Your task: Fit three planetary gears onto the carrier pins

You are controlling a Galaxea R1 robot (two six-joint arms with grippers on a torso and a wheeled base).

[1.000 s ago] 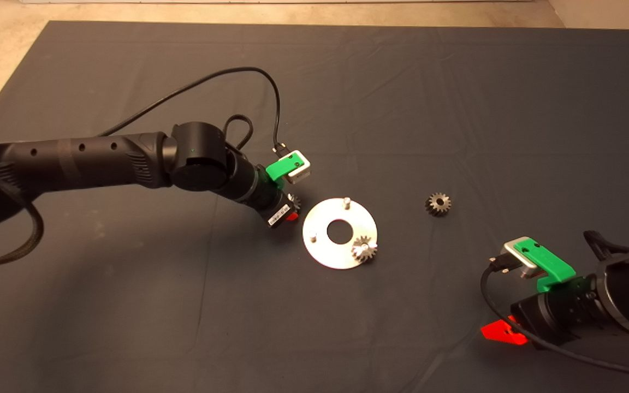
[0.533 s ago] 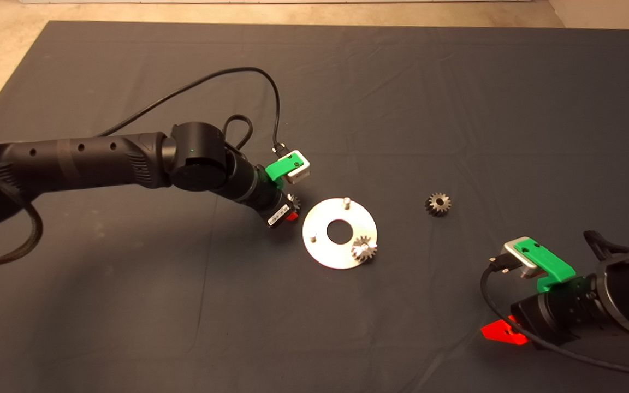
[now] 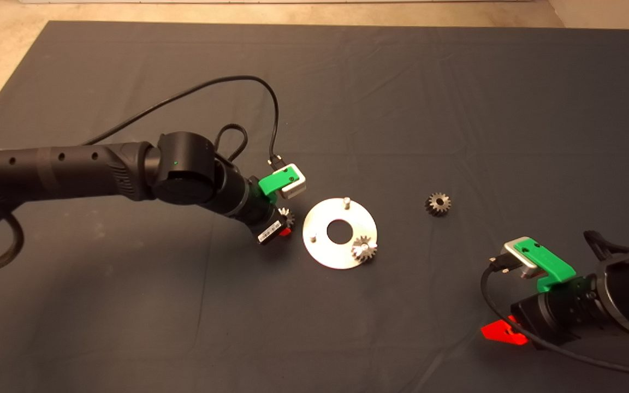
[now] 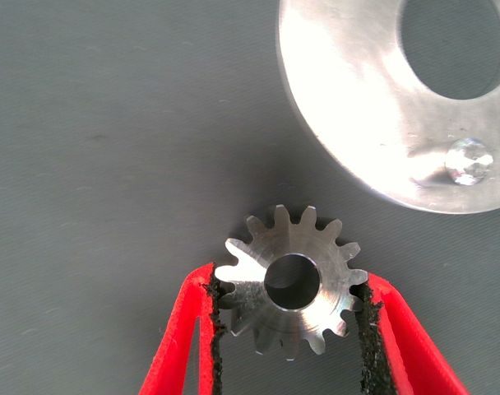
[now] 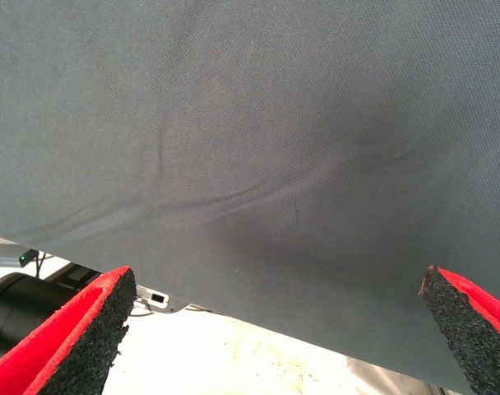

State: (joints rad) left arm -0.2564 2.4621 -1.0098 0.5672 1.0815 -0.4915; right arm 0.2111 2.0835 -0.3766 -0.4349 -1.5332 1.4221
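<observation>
A flat silver disc lies mid-mat with the carrier pins standing on it. One planetary gear sits on the pin nearest the front right. Two pins are bare: one at the back, one at the left. My left gripper hovers just left of the disc, shut on a second gear held by its teeth between the red fingers. In the left wrist view the disc and a bare pin lie just beyond this gear. A third gear lies loose right of the disc.
My right gripper waits open at the lower right edge, its wrist view showing bare mat and the mat's edge. A black cable loops up behind the left wrist.
The left arm has shifted left and a little toward the front with the gear still in its fingers, widening the gap to the disc. The right arm has not moved.
</observation>
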